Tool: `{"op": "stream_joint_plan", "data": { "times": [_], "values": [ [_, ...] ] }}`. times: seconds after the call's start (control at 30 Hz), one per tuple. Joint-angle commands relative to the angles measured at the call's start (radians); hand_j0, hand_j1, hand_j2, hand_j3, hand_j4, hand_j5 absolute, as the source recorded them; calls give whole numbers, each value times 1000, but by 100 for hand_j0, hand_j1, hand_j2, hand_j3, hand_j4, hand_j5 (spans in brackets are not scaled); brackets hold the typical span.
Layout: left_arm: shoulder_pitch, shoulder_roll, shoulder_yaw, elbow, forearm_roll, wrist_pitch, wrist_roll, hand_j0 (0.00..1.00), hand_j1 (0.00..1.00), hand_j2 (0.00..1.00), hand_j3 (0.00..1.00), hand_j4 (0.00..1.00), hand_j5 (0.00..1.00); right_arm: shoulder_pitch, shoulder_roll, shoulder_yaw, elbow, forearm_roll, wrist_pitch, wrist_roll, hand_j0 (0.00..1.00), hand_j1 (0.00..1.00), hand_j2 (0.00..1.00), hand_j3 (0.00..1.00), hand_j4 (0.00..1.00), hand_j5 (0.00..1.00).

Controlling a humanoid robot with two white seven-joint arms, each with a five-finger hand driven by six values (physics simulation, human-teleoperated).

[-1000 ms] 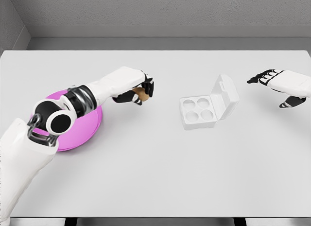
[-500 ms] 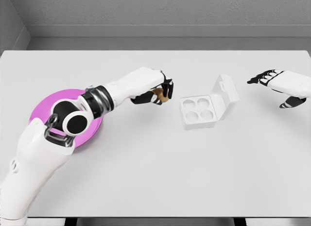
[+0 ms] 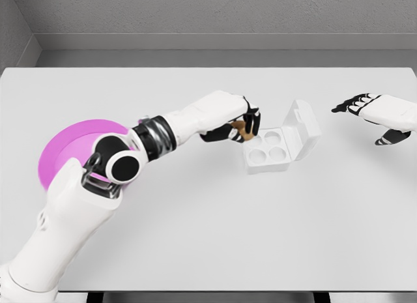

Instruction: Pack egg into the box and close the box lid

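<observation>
A brown egg (image 3: 240, 127) is held in my left hand (image 3: 242, 126), whose dark fingers are curled around it. The hand hovers at the left edge of the white egg box (image 3: 268, 151), just above its far-left cup. The box has round cups, all of them showing white, and its lid (image 3: 301, 127) stands tilted open to the right. My right hand (image 3: 365, 111) hangs over the table at the far right, fingers spread, holding nothing, well apart from the box.
A pink plate (image 3: 65, 150) lies at the left of the white table (image 3: 208, 238), partly behind my left arm. A grey wall runs along the table's far edge.
My left hand has carried the egg rightward from beside the pink plate to the box's left edge. The right hand and the box have not moved.
</observation>
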Motion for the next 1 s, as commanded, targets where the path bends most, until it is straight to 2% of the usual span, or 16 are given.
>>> {"op": "stream_joint_plan", "data": {
  "times": [0.0,0.1,0.23,0.33,0.37,0.4,0.43,0.57,0.8,0.83,0.9,0.97],
  "values": [
    [0,-16,-5,2,1,0,1,31,31,31,31,31,31,0,-1,-1,0,-6,2,0,100,100,100,100,100,100],
    [-6,-34,-6,12,-5,0,1,31,31,31,31,31,31,0,-3,-1,0,-6,2,0,100,100,100,100,100,100],
    [-12,-80,-6,39,-51,0,1,32,32,32,32,32,32,0,-1,-1,3,-4,2,0,100,100,100,100,100,100],
    [-12,-83,-6,42,-51,0,1,35,35,35,35,35,35,0,-1,-1,4,-2,2,0,100,100,100,100,100,100],
    [-12,-83,-6,42,-57,0,1,46,46,46,46,46,46,0,-1,-1,4,-2,2,0,100,100,100,100,100,100],
    [-12,-83,-5,42,-78,0,1,68,68,68,68,68,68,0,-1,-1,6,-2,2,0,100,100,100,100,100,100],
    [-12,-83,-5,42,-78,0,1,73,73,73,73,73,73,0,-1,-1,4,-2,2,0,100,100,100,100,100,100],
    [-12,-83,-2,42,-78,0,1,81,81,81,81,81,81,0,-3,-1,3,-2,2,0,100,100,100,100,100,100],
    [-9,-80,9,37,-77,0,1,85,85,85,85,85,85,0,-1,-1,-2,-2,2,-2,100,100,100,100,100,100],
    [-11,-79,12,31,-77,0,1,91,91,91,91,91,91,0,2,-1,-3,-4,2,-2,100,100,100,100,100,100],
    [-3,-68,79,26,-74,0,1,100,100,100,100,100,100,14,8,1,-8,-7,2,-4,100,100,100,100,100,100],
    [32,-2,165,5,-64,-4,1,100,100,100,100,100,100,18,13,2,-26,-4,2,-2,100,100,100,100,100,100]
  ]
}}
